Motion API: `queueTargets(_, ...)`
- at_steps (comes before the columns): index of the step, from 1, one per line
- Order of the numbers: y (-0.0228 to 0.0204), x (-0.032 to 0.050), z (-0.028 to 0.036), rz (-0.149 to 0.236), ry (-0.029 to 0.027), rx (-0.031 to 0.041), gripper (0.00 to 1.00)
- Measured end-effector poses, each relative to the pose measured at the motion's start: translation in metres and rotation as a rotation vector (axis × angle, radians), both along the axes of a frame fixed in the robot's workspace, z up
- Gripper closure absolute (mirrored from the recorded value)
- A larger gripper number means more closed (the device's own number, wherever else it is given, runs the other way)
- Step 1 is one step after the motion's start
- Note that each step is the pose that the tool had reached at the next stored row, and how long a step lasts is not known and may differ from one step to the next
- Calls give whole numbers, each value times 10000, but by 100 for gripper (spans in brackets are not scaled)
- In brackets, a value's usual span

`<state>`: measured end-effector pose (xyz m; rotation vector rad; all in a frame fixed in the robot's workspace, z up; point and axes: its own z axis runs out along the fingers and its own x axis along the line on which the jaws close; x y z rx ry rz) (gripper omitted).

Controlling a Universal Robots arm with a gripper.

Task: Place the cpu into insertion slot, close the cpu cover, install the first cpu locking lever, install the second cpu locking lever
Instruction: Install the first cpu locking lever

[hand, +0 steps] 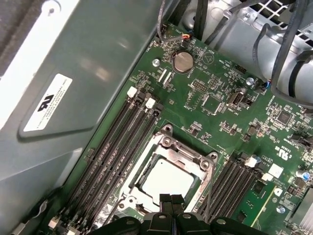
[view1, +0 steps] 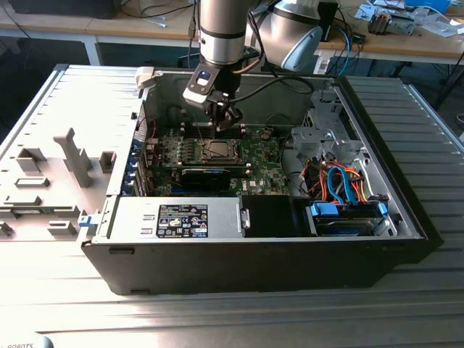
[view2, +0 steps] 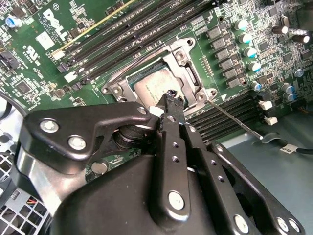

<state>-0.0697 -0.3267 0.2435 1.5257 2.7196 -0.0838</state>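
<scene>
1. The cpu (hand: 164, 180) lies flat in the insertion slot (hand: 138, 172) on the green motherboard (hand: 220, 83), its dull silver top facing up.
2. The cpu cover (hand: 182, 152) lies down around the chip, which shows through the cover's square window.
3. In the second wrist view a thin metal locking lever (view2: 230, 116) juts out from a corner of the socket, slanting across the long black memory slots (view2: 222, 111).
4. The claw (hand: 171, 199) is closed, its two fingertips pressed together with nothing between them. In both wrist views its tip is at the edge of the chip; whether it touches cannot be told.
5. A round silver coin cell (hand: 183, 62) sits on the board well apart from the socket, near the grey case wall.
6. In the exterior view the arm (view1: 221, 32) reaches down into an open black computer case (view1: 217, 254) lying on its side.
7. Inside the case, a silver box with a label (view1: 181, 220) sits along the near wall, and orange and blue cables (view1: 341, 181) run at the exterior view's right.
8. The case rests on a ribbed grey metal bench (view1: 217, 312). Grey fixture blocks (view1: 72, 156) stand on it at the exterior view's left.
9. Behind is another bench with a pale wooden top (view1: 109, 25), strewn with cables.
</scene>
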Motion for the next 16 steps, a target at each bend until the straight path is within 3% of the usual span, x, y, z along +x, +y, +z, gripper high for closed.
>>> queueTargets(16, 0, 0, 0, 569, 0, 0, 89)
